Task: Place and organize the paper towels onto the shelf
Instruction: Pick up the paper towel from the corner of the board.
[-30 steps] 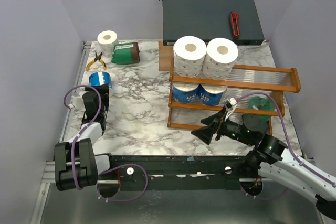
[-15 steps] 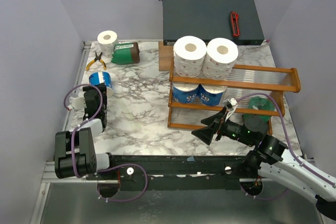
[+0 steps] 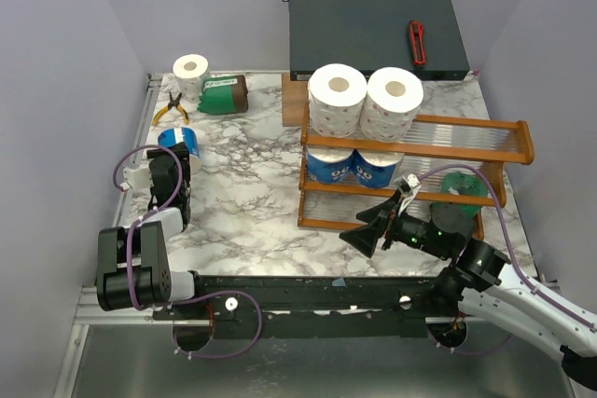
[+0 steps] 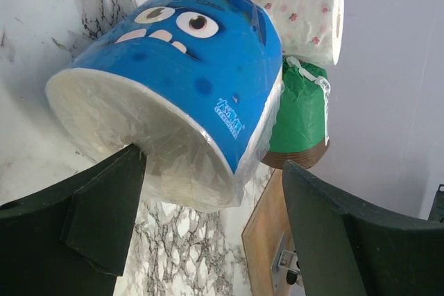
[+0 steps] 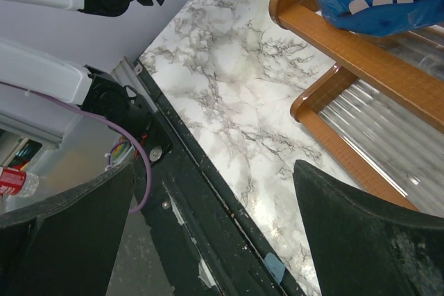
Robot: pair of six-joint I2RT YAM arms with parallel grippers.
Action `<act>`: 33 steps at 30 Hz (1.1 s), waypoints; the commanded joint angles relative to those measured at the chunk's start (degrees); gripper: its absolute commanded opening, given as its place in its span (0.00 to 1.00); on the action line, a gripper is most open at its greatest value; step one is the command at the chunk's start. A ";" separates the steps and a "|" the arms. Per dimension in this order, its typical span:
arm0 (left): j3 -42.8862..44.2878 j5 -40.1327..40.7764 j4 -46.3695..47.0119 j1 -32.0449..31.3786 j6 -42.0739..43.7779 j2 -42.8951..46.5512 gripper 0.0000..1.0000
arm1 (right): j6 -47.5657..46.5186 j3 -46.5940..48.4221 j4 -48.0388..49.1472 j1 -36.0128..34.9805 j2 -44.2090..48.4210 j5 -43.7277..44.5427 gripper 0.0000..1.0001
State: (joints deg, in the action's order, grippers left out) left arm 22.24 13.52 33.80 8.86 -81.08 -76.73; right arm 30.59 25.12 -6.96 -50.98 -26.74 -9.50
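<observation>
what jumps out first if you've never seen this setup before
The blue-wrapped roll with a cartoon monster face fills the left wrist view, sitting between the open fingers of the left gripper at the left of the table. Next comes the shelf on the right, with two white rolls on its top tier and two blue rolls on the tier below them.
</observation>
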 commanded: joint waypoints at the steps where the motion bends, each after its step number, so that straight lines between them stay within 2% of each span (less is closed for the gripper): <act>1: 2.20 1.55 2.51 -0.17 0.21 -0.29 0.78 | -0.01 -0.65 0.66 -0.08 -0.22 -0.66 0.99; 6: 4.10 0.97 4.36 -0.19 0.25 -3.27 0.72 | 0.06 -0.69 0.55 -0.09 -0.12 -0.42 0.99; 14: 7.08 0.31 6.85 0.22 0.96 -9.05 0.69 | 0.43 -0.54 -0.16 -0.12 -0.14 0.14 0.99; 25: 6.84 -3.85 15.31 1.57 1.80 -15.22 0.38 | 0.67 -0.43 -0.71 -0.08 -0.96 0.88 0.99; 29: 5.93 -4.62 16.84 2.19 1.80 -14.90 0.23 | 0.77 -0.43 -0.69 -0.13 -1.13 0.97 0.99; 33: 4.29 -4.91 16.95 2.63 1.63 -11.79 0.15 | 0.83 -0.34 -0.47 -0.09 -1.02 0.87 0.99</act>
State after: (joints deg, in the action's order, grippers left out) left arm 28.32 9.91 46.57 10.81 -79.75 -91.39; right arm 30.68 25.12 -7.01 -50.98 -27.81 -9.41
